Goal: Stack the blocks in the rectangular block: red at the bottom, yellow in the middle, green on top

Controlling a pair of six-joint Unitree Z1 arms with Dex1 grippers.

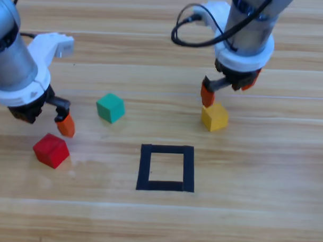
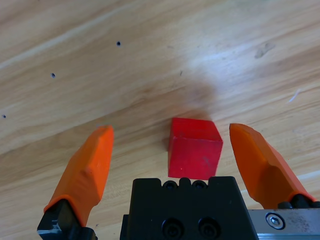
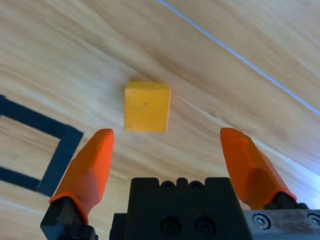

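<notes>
Red cube (image 1: 51, 150) low on the left of the high view, resting on pale wooden table (image 1: 253, 220) with long plank seams; teal-green cube (image 1: 110, 107) up and to its right, yellow cube (image 1: 214, 116) further right, all three well apart and outside the black tape square (image 1: 166, 168) near the middle, whose opening shows bare wood. Left gripper (image 1: 42, 117) just above the red cube, only one orange jaw plainly seen, the other tucked under the grey arm. Right gripper (image 1: 229, 87) just above the yellow cube, one jaw beside the cube's upper left corner, arm cut off by the top edge. Left wrist view: red cube (image 2: 195, 148) between widely spread jaws of left gripper (image 2: 170, 150), nearer the right one, touching neither, lower edge hidden behind the black body; a few dark specks and a faint smudge on the wood. Right wrist view: yellow cube (image 3: 147, 106) ahead of the spread jaws of right gripper (image 3: 165, 150), untouched; tape square (image 3: 60, 150) cut off at the left edge; a pale seam crossing the wood at upper right.
</notes>
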